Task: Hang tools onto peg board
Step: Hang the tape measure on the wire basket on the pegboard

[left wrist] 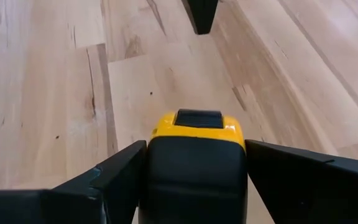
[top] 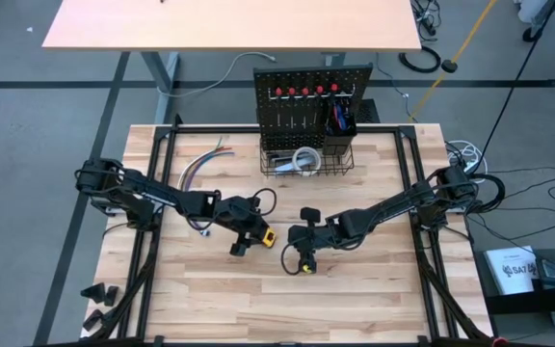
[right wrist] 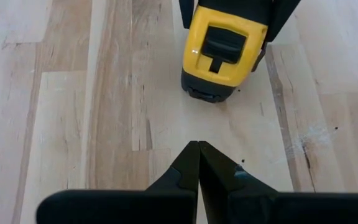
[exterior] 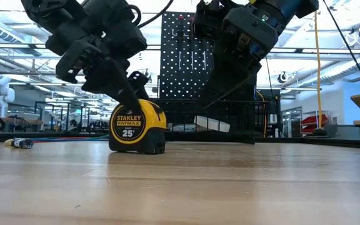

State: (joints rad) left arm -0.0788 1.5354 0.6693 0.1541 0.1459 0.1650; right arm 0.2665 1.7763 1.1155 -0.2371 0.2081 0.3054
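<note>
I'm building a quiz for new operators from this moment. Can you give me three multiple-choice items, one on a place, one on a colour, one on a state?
1. Where is the tape measure?
A. In the wire basket
B. On the tabletop between the left gripper's fingers
C. Hanging on the peg board

2. What colour are the handles of the screwdrivers hanging in a row on the peg board?
A. Red
B. Green
C. White

3. How does the right gripper stand?
A. Wide open
B. Shut on the tape measure
C. Shut on nothing

Answers:
1 B: the left wrist view shows the left gripper with a finger on each side of the yellow case, which sits on the wood.
2 A: the high view shows red tops along the board's upper row.
3 C: the right wrist view shows its fingertips pressed together, short of the tape measure.
</note>
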